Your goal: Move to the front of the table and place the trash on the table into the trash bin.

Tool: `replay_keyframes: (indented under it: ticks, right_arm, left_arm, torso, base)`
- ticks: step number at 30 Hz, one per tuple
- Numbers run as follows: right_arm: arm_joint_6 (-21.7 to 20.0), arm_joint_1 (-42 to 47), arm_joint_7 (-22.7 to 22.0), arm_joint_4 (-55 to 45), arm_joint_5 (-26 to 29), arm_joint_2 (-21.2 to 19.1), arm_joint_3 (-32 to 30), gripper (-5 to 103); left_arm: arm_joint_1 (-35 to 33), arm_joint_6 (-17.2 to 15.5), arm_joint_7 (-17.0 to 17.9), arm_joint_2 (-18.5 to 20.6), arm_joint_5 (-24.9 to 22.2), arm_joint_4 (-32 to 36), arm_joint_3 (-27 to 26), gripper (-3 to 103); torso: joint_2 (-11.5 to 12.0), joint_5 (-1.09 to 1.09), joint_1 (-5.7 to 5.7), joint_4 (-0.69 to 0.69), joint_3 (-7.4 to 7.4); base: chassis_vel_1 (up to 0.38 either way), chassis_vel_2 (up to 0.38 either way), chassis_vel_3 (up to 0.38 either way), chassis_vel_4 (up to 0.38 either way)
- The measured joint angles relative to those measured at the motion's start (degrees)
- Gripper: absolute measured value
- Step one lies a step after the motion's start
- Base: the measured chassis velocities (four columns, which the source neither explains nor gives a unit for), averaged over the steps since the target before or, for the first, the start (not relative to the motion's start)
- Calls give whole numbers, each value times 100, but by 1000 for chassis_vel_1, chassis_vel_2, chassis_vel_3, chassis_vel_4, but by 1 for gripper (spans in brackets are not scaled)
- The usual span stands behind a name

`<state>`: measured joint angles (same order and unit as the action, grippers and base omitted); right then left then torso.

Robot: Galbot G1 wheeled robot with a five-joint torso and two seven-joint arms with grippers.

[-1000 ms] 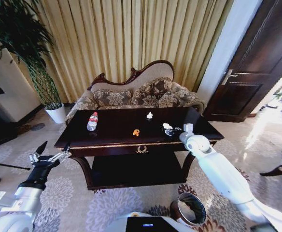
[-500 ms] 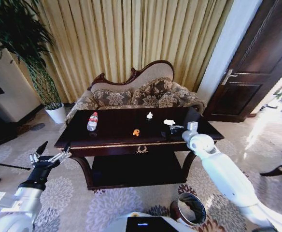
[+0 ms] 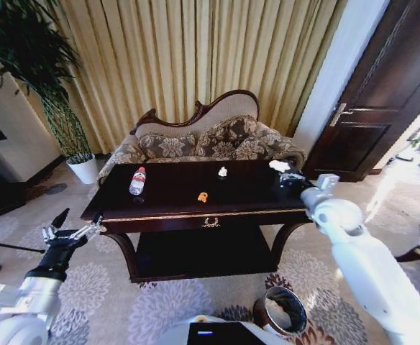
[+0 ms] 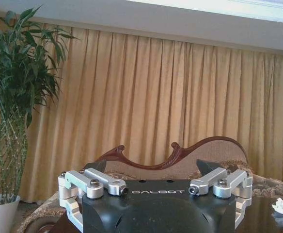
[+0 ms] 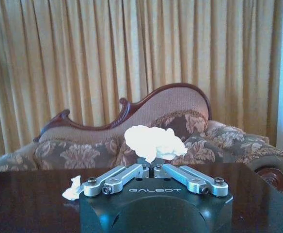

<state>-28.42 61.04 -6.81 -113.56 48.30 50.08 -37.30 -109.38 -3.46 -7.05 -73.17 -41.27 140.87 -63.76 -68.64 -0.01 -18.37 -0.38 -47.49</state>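
Right gripper (image 3: 285,176) pinches a white paper wad (image 5: 154,141), jaws closed on its lower edge, above the table's (image 3: 167,208) right end at 2 o'clock. Thin grip, so the wad may slip before reaching the bin (image 3: 283,311) at 5 o'clock. Bottle (image 3: 137,180), orange scrap (image 3: 203,197) remain on the table. Left gripper (image 3: 70,233) idle, jaws wide, at 8 o'clock.

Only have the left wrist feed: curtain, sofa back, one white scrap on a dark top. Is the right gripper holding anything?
Observer: Yes. The right gripper is shut on a white crumpled wad, over the right end of the table.
Operator: Bottle?
Observer: The bottle lies on its side near the table's left end, no gripper near it.
Operator: Where's the bin?
Observer: The trash bin sits on the carpet in front of the table, toward its right end.
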Motion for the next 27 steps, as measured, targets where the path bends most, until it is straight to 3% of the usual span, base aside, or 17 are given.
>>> replay_keyframes:
  ticks: [4,27]
  right_arm:
    - [208,172,0,-1,-12,99,-36,0]
    - [268,243,0,3,-94,267,104,0]
  left_arm:
    - [14,0,2,49,-6,-30,26,100]
    - [104,0,1,177,-84,-138,-3,100]
  torso:
    - [0,2,0,1,0]
    - [1,1,-1,0,-1]
  base:
    - [0,0,0,0]
    - [33,-31,-31,33]
